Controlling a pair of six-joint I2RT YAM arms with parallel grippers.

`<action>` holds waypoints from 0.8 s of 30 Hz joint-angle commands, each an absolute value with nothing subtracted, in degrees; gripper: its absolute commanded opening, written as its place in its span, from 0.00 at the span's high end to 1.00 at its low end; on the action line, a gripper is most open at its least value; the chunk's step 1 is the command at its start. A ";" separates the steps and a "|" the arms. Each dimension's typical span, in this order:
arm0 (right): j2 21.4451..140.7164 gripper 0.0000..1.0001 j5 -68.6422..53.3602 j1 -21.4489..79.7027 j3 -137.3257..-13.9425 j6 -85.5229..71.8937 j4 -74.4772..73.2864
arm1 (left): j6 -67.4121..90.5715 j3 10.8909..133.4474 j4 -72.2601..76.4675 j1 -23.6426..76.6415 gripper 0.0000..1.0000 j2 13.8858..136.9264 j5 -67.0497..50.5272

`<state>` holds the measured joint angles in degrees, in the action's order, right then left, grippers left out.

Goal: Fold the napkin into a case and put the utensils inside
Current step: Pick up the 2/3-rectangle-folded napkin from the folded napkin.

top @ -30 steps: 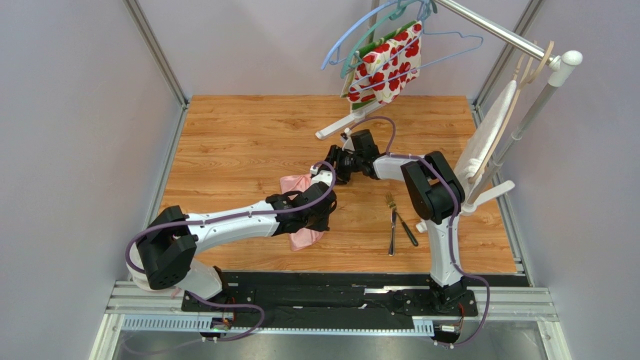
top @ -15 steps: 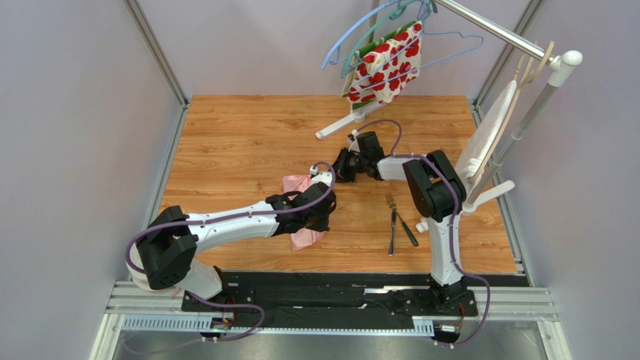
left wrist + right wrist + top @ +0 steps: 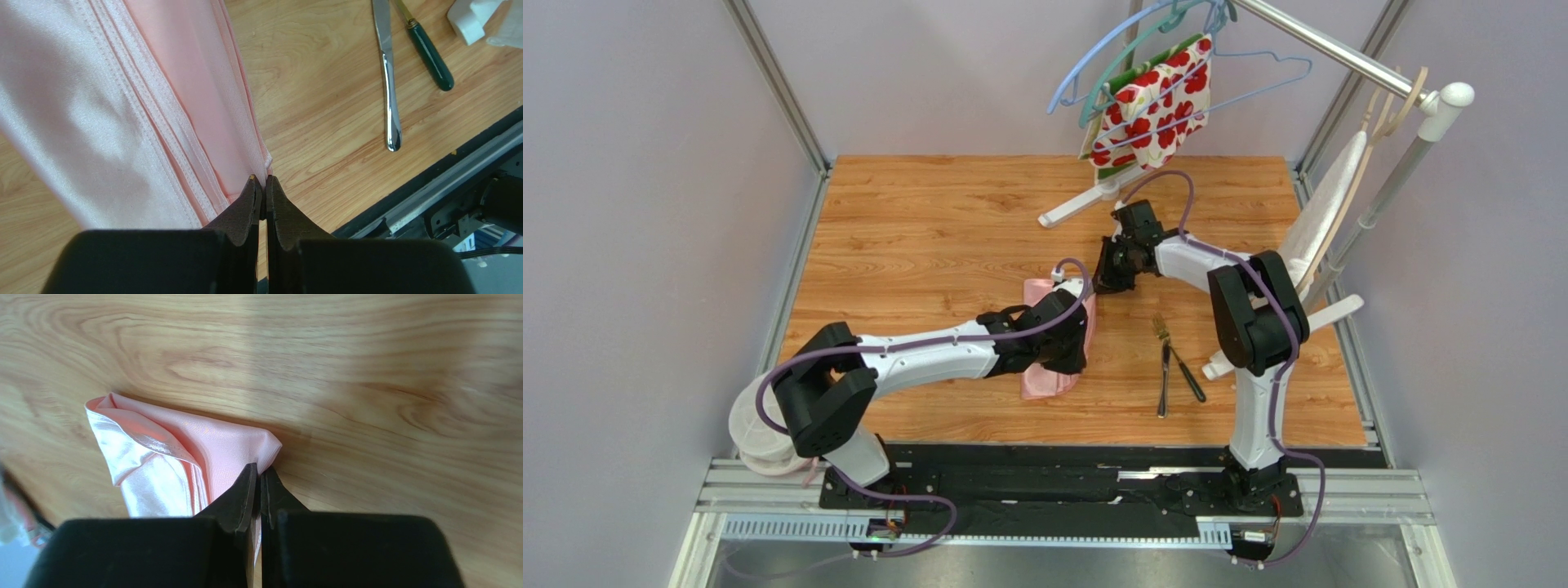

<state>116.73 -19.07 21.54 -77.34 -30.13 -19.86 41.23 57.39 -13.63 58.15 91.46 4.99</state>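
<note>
The napkin (image 3: 1053,382) is a folded pink strip with several hemmed layers along its edges, lying lengthwise from near to far over the middle of the surface (image 3: 916,245). The left claw (image 3: 262,184) is closed tight on the napkin's near corner, pinching the stacked edges between its tips. The right claw (image 3: 258,471) is likewise closed on the napkin's far corner, where the cloth bunches into a small peak. Whether the napkin's middle touches the wood cannot be told, as the left arm covers it from above.

Right of the napkin, apart from it, lie a silver knife and the green-handled fork (image 3: 1189,380), their far ends close together and their near ends spread. Beyond the napkin, a red-and-white floral cloth (image 3: 1155,110) hangs on a hanger, and further right a white cloth (image 3: 1326,227) hangs on a rack.
</note>
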 commanded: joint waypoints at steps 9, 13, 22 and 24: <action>113.73 1.00 -6.07 25.04 -88.76 -24.34 -35.06 | 46.67 43.78 -4.40 53.45 1.00 81.13 3.60; 115.48 1.00 -2.90 26.89 -92.19 -25.49 -37.96 | 47.29 38.95 -2.20 51.77 1.00 78.32 3.34; 120.23 1.00 -0.70 30.50 -103.60 -28.83 -43.94 | 47.55 33.58 -0.54 51.06 1.00 74.80 4.75; 121.72 1.00 -0.70 31.11 -105.28 -29.79 -44.47 | 47.46 32.18 -0.35 50.98 1.00 74.01 4.49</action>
<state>119.74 -4.23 30.44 -99.70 -27.70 -43.62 47.16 35.11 -0.67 50.89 76.55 5.30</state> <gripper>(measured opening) 0.028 0.072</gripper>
